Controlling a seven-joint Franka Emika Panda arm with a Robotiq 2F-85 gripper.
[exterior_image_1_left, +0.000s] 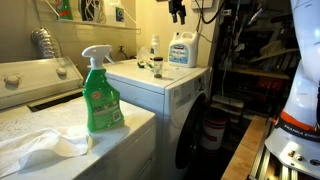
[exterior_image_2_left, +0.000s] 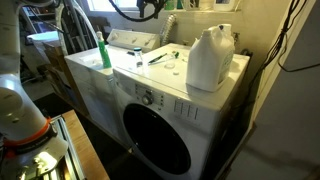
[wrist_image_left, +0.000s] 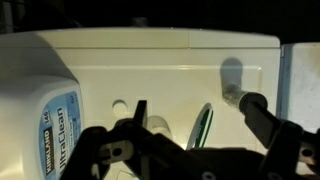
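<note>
My gripper (wrist_image_left: 197, 110) is open and empty, high above the white washer top (wrist_image_left: 160, 55). It shows near the top edge of both exterior views (exterior_image_1_left: 177, 10) (exterior_image_2_left: 148, 8). Between its fingers in the wrist view lies a thin green-and-white object (wrist_image_left: 200, 128), also seen in an exterior view (exterior_image_2_left: 160, 58). A white detergent jug with a blue label (wrist_image_left: 40, 120) stands at the left of the wrist view and shows in both exterior views (exterior_image_1_left: 181, 50) (exterior_image_2_left: 210, 58). A small round cap (wrist_image_left: 120, 105) lies near the left finger.
A green spray bottle (exterior_image_1_left: 100, 95) (exterior_image_2_left: 104, 52) stands on the neighbouring machine beside a crumpled white cloth (exterior_image_1_left: 40, 145). A small bottle (exterior_image_1_left: 155, 48) stands near the jug. The front-loader door (exterior_image_2_left: 155, 140) faces out. Shelves and clutter (exterior_image_1_left: 255, 60) fill the dark side.
</note>
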